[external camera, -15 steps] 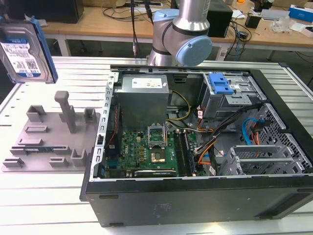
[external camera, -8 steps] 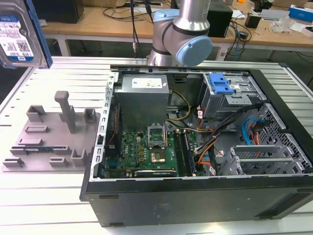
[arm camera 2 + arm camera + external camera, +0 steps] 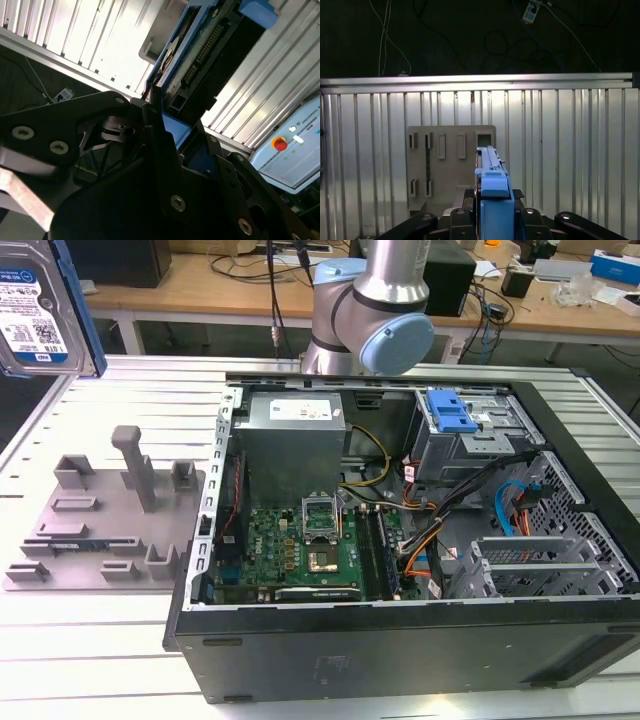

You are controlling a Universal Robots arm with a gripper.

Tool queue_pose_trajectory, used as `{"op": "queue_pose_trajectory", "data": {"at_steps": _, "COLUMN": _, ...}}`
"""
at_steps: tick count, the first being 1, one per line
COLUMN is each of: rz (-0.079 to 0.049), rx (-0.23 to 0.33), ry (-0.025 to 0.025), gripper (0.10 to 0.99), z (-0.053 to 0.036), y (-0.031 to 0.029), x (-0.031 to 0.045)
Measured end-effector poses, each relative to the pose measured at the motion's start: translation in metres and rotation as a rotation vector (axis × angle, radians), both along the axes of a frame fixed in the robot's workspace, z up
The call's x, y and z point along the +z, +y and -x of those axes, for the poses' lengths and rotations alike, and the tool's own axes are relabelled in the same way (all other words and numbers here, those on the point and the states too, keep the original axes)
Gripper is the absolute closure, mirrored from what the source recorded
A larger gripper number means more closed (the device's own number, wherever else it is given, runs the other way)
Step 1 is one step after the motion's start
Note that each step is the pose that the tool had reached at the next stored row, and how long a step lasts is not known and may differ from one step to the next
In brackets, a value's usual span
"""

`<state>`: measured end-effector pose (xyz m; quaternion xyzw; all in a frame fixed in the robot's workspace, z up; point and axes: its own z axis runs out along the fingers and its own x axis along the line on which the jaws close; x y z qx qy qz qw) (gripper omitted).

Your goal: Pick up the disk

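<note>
The disk hangs high in the air at the exterior view's upper left, its white label and blue side rail facing the camera. The first wrist view has the disk edge-on, blue rail uppermost, with my gripper shut on it from both sides. In the second wrist view the disk juts out past the black gripper linkages, its connector edge showing. It is well above the slatted table and touches nothing else.
A grey slotted holder tray lies on the slatted table, mostly to the left of the disk in the first wrist view. An open computer case with a blue latch piece takes the exterior view's middle and right. The arm's base stands behind it.
</note>
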<state>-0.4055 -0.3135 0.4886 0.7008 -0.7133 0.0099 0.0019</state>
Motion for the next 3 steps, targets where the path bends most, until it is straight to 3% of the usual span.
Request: {"op": "queue_pose_trajectory", "data": {"at_steps": 3, "rz": 0.000, "rx": 0.000, "ry": 0.0000, "gripper": 0.722, "z": 0.0000, "y": 0.0000, "x": 0.0000}}
